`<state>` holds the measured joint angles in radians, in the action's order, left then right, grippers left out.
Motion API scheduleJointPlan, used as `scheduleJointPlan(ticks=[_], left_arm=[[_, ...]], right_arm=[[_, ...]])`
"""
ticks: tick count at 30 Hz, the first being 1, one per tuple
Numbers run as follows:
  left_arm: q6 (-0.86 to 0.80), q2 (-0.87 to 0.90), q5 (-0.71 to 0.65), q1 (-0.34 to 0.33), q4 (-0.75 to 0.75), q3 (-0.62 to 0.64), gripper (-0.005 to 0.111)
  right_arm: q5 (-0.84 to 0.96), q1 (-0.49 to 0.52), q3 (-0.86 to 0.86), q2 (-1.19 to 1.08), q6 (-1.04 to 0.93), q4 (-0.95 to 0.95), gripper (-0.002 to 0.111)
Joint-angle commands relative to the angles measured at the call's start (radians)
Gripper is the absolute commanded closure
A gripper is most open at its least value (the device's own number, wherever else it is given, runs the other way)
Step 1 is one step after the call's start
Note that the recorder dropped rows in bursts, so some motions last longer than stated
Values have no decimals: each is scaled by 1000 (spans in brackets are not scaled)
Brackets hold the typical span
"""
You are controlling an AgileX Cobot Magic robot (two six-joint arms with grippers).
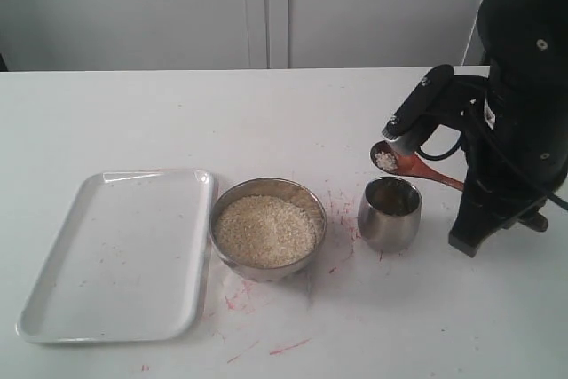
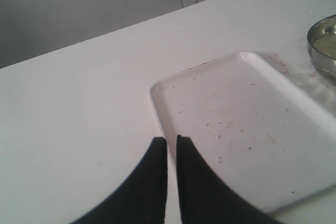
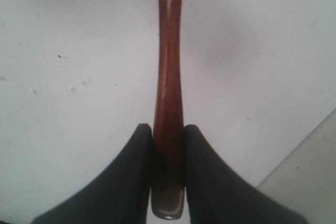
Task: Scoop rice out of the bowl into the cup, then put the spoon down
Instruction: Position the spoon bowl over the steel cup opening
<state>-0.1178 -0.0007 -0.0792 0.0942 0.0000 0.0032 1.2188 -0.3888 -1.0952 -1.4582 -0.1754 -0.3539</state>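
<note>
Currently the step in hand is, by my judgement, the transfer: a loaded spoon is up near the cup, not yet tipped.

Findings, by size:

1. White table (image 1: 266,113): carries all the items; reddish marks show around the vessels.
2. White rectangular tray (image 1: 115,255): leftmost in the exterior view, just beside the bowl, with nothing on it but specks.
3. Brushed-steel bowl (image 1: 266,272): between tray and cup, holding a full bed of rice (image 1: 264,230).
4. Steel cup (image 1: 389,219): upright, just right of the bowl. I cannot tell how much rice is inside.
5. Wooden spoon (image 1: 417,168): off the table, its oval end just behind and above the cup's far rim, with a small heap of grains (image 1: 385,161) on it.

Tools: my right gripper (image 3: 168,129) is clamped on the end of the spoon's handle, a finger pressed to each side. My left gripper (image 2: 171,140) holds nothing, its fingers drawn nearly together, and it hangs out to the left of the tray.

Next move, as I judge it: bring the oval end over the cup's mouth, then roll the wrist slowly. The load is small and the mouth narrow, so a quick tilt risks spilling grains onto the table.
</note>
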Motion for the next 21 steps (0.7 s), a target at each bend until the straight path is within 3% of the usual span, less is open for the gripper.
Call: scheduleJointPlan(ticks=[1, 21], left_arm=[[5, 1, 3, -2, 0, -3, 92], [5, 1, 3, -2, 0, -3, 92]], right_arm=[[2, 11, 33, 23, -5, -21, 108], [-38, 11, 73, 20, 50, -144, 108]])
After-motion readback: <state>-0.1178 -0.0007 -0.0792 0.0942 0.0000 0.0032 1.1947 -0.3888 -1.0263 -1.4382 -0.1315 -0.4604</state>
